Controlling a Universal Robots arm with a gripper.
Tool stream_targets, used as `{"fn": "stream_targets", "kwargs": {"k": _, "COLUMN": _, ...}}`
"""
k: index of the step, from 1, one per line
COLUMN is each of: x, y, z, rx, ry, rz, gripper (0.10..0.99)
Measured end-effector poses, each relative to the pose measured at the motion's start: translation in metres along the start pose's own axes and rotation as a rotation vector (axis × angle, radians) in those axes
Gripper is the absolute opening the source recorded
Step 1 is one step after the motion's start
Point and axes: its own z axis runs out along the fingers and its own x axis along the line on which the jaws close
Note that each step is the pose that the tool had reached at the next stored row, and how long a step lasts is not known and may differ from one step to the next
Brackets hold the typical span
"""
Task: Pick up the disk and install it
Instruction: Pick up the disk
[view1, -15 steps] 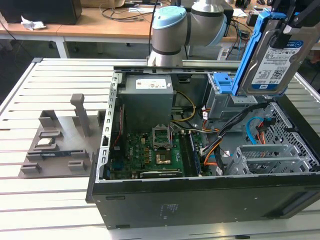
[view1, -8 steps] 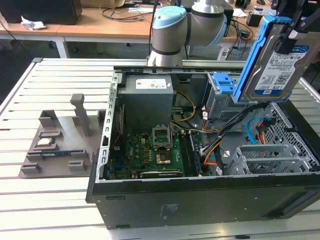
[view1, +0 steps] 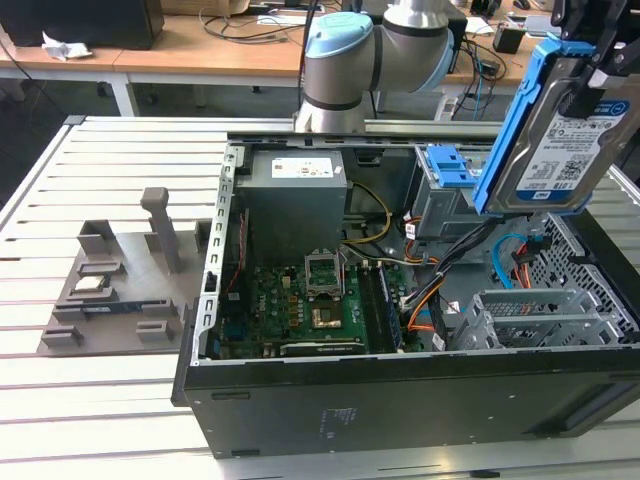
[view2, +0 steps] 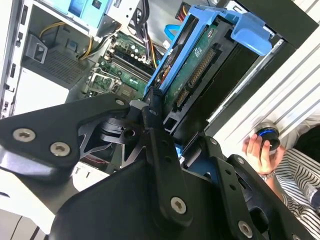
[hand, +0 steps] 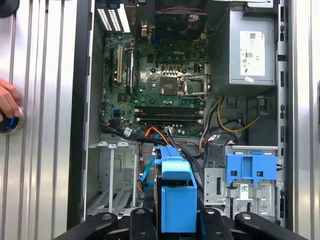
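Observation:
The disk (view1: 560, 140), silver with a blue-and-white label and a blue plastic frame, hangs tilted high above the exterior view's right end of the open computer case (view1: 300, 400). My gripper (view1: 590, 75) is shut on its upper part. In the second wrist view the disk (view2: 200, 65) shows its green circuit-board side, clamped between the black fingers (view2: 150, 107). In the first wrist view the blue frame (hand: 177, 195) stands edge-on between the gripper (hand: 177, 216) jaws, over the case's drive cage area.
Inside the case lie the motherboard (hand: 160, 80), the grey power supply (hand: 252, 50), loose cables (view1: 430, 290) and a drive bay with a blue bracket (hand: 250, 167). A grey fixture (view1: 120, 270) sits on the slatted table. A person's hand (view2: 257, 145) rests on a blue-lit button.

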Motion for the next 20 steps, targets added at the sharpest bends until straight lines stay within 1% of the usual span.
{"fn": "stream_targets", "kwargs": {"k": 2, "x": 0.0054, "y": 0.0001, "z": 0.0001, "rx": 0.0, "ry": 0.0008, "rz": 0.0, "gripper": 0.369}}
{"fn": "stream_targets", "kwargs": {"k": 5, "x": 0.0111, "y": 0.0002, "z": 0.0003, "rx": 0.0, "ry": 0.0017, "rz": 0.0, "gripper": 0.369}}
{"fn": "stream_targets", "kwargs": {"k": 7, "x": 0.017, "y": 0.0004, "z": 0.0004, "rx": 0.0, "ry": 0.0026, "rz": 0.0, "gripper": 0.369}}
{"fn": "stream_targets", "kwargs": {"k": 20, "x": 0.0363, "y": 0.0008, "z": 0.0009, "rx": 0.0, "ry": 0.0061, "rz": 0.0, "gripper": 0.369}}
